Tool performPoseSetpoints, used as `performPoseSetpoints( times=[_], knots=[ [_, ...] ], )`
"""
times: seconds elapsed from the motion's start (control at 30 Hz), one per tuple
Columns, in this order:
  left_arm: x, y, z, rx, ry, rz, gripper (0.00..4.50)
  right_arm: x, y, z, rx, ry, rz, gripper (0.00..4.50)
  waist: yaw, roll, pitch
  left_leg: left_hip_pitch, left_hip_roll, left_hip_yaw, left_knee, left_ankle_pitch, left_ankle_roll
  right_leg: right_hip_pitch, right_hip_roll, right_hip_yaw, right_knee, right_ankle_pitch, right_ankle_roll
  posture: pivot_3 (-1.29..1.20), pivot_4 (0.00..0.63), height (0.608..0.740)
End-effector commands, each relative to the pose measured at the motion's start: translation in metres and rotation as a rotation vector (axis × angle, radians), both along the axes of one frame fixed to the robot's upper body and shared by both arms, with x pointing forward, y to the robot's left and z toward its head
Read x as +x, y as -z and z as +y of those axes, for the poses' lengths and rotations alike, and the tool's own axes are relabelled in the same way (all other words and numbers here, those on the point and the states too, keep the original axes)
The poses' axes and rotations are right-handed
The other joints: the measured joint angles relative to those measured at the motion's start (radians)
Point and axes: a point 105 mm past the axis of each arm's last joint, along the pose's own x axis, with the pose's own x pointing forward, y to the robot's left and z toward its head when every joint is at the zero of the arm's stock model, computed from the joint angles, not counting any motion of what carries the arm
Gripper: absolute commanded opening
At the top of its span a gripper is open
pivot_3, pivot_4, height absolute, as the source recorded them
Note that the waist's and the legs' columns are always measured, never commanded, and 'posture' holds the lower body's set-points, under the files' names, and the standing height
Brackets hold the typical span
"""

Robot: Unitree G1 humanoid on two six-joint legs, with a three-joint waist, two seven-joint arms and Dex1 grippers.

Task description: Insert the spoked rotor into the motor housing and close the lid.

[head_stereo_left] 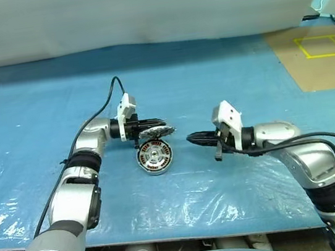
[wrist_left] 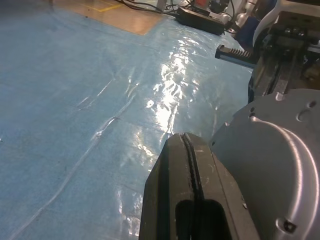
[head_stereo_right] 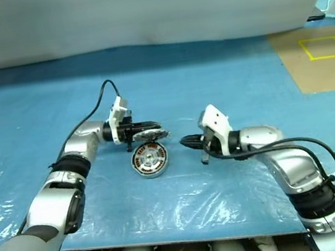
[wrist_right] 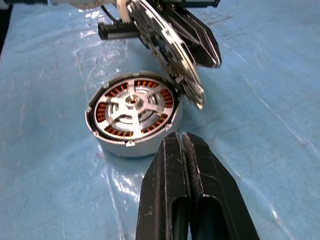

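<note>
The motor housing (wrist_right: 134,112) lies flat on the blue sheet between my two arms. The spoked rotor (wrist_right: 131,104) sits inside it, silvery spokes over the copper windings. The lid (wrist_right: 170,50) stands tilted over the housing's back side, its lower edge at the housing's rim. My left gripper (head_stereo_left: 154,128) is shut and points level toward the right arm, with its fingers (wrist_left: 186,165) against the lid's (wrist_left: 270,165) outer face. My right gripper (head_stereo_left: 192,138) is shut and empty, a short way from the housing (head_stereo_left: 154,156), pointing at it.
A wrinkled blue plastic sheet (head_stereo_left: 223,80) covers the table, whose front edge (head_stereo_left: 189,238) runs just before me. Beyond the sheet's right back corner lies tan floor with yellow tape (head_stereo_left: 325,47). A white cloth wall (head_stereo_left: 139,11) closes the back.
</note>
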Motion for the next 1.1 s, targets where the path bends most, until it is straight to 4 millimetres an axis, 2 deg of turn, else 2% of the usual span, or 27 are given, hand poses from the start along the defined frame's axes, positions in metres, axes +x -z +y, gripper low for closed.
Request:
performPoseSetpoints(
  times=[0.03, 0.23, 0.37, 0.6, 0.83, 0.93, 1.1],
  knots=[
    [-0.007, -0.011, -0.005, 0.002, 0.061, -0.052, 0.0, -0.006, -0.017, -0.005, 0.038, -0.017, -0.081, 0.03, -0.001, 0.0, 0.0, 0.0, 0.0, 0.0, 0.0, 0.0, 0.0, 0.0, -0.001, 0.0, 0.0, 0.0, 0.0, 0.0, 0.15, 0.74],
    [-0.014, -0.011, -0.01, 0.01, 0.093, -0.048, 0.0, -0.013, -0.031, -0.009, 0.11, -0.039, -0.064, 0.03, -0.005, 0.0, 0.0, 0.0, -0.001, 0.0, 0.0, 0.0, 0.001, 0.0, -0.002, 0.0, 0.0, 0.0, 0.0, 0.0, 0.15, 0.74],
    [-0.024, -0.005, -0.012, 0.03, 0.134, -0.037, 0.0, -0.013, -0.038, -0.003, 0.123, -0.049, -0.098, 0.03, -0.005, 0.0, 0.0, 0.0, -0.001, 0.0, -0.001, 0.0, 0.001, 0.0, -0.002, 0.0, -0.002, 0.0, 0.0, 0.0, 0.15, 0.74],
    [-0.041, 0.006, -0.014, 0.096, 0.216, -0.074, 0.0, -0.022, -0.028, -0.002, 0.111, -0.007, -0.106, 0.03, -0.003, 0.0, 0.0, -0.001, -0.001, 0.0, -0.002, 0.0, 0.001, 0.0, -0.002, -0.002, -0.003, 0.0, 0.0, 0.0, 0.15, 0.74],
    [-0.047, 0.014, -0.012, 0.148, 0.253, -0.11, 0.0, -0.016, -0.033, 0.001, 0.125, 0.016, -0.125, 0.03, -0.006, 0.0, 0.0, 0.0, -0.001, 0.0, -0.002, 0.0, 0.001, 0.0, -0.002, -0.002, -0.003, 0.0, 0.0, 0.0, 0.15, 0.74],
    [-0.054, 0.026, -0.006, 0.243, 0.307, -0.162, 0.0, -0.012, -0.031, 0.001, 0.107, 0.027, -0.133, 0.03, -0.008, 0.0, 0.0, 0.0, -0.001, 0.0, -0.002, 0.0, 0.001, 0.0, -0.002, -0.002, -0.003, 0.0, 0.0, 0.0, 0.15, 0.74],
    [-0.053, 0.035, 0.0, 0.312, 0.33, -0.229, 0.0, -0.01, -0.028, 0.0, 0.095, 0.03, -0.129, 0.03, -0.006, 0.001, 0.0, 0.0, -0.001, 0.0, -0.003, 0.0, 0.001, 0.001, -0.003, -0.002, -0.003, 0.0, 0.001, 0.0, 0.15, 0.74]
  ],
)
